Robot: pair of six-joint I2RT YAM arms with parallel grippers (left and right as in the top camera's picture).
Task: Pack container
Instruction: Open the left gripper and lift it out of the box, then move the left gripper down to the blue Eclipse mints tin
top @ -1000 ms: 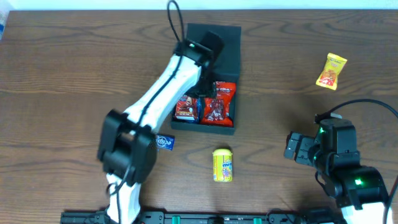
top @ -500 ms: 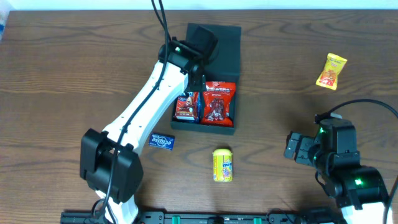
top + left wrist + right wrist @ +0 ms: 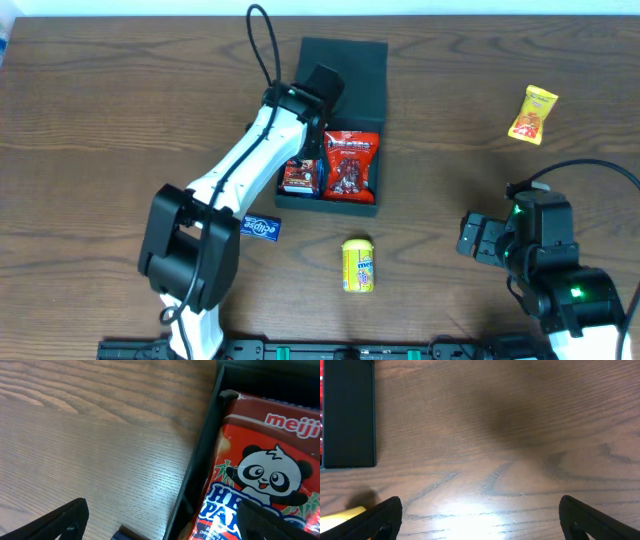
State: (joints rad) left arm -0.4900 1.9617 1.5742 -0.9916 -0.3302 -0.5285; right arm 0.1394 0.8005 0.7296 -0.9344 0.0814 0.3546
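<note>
Left tool (image 3: 165,522) is hovering spread and empty over the container (image 3: 345,60) side wall; blue packet (image 3: 260,229) is lying just outside it toward this arm's base, well apart from the spread right tool (image 3: 480,521).

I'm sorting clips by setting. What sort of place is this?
Probably a robot test bench, not a home: left arm and right arm at a wood-grain table, with a yellow packet and yellow canister staged around a dark container.
</note>
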